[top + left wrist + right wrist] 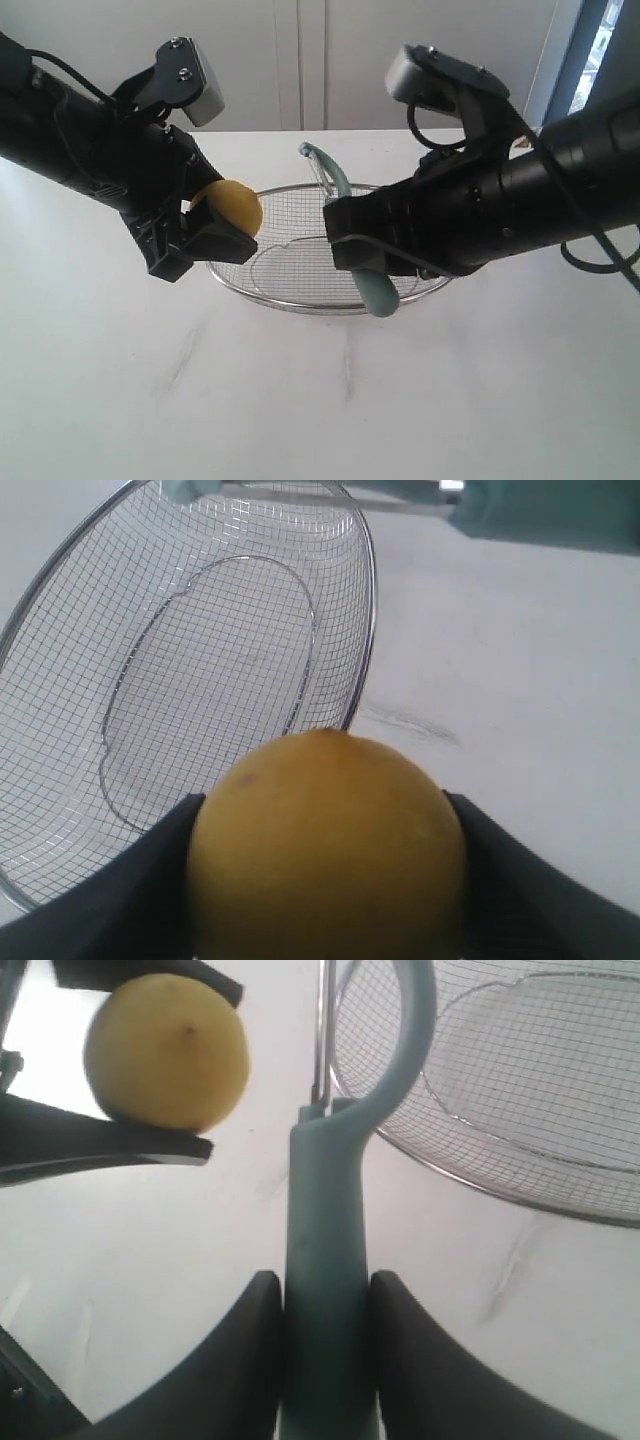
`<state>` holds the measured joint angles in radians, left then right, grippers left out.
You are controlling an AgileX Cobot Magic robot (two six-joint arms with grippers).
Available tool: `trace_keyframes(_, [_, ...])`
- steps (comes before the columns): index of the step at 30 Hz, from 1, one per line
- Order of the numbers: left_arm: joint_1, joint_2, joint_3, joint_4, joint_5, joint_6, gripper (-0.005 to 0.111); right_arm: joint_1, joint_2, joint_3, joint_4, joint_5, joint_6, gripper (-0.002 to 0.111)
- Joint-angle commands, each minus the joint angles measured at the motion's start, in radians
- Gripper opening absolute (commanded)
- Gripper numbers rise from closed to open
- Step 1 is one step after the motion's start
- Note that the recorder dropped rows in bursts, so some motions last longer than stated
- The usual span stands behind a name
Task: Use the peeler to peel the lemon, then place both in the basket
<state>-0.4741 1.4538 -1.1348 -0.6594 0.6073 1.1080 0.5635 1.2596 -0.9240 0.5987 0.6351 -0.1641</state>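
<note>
Peeler (379,293): handle clamped in right gripper (325,1282), blade end pointing far, held over basket (300,306) near-right rim. Lemon (232,208): pinched between left gripper (322,810) fingers, raised at basket's left edge, apart from blade.

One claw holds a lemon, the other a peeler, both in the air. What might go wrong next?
The round lemon is just pinched in the left gripper; blade pressure might pop it out onto the table. The peeler, clamped by its handle in the right gripper, might twist when scraping.
</note>
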Motion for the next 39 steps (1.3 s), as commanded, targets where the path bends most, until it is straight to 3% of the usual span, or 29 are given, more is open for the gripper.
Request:
trace_keyframes(1, [-0.005, -0.012, 0.007, -0.019, 0.023, -0.011, 0.000, -0.006, 0.062, 0.024, 0.009, -0.050, 0.010, 0.000])
trace_keyframes(4, [-0.005, -0.012, 0.007, -0.019, 0.023, -0.013, 0.000, -0.006, 0.144, 0.024, 0.107, -0.054, -0.043, 0.000])
trace_keyframes(11, [-0.005, -0.012, 0.007, -0.021, 0.023, -0.013, 0.000, -0.006, 0.280, 0.024, 0.576, 0.000, -0.424, 0.000])
trace_keyframes(14, [-0.005, -0.012, 0.007, -0.021, 0.023, -0.013, 0.000, -0.006, 0.292, 0.024, 0.663, 0.039, -0.497, 0.000])
trace_keyframes(39, [-0.005, -0.012, 0.007, -0.023, 0.023, -0.013, 0.000, -0.017, 0.279, 0.024, 0.658, 0.043, -0.503, 0.000])
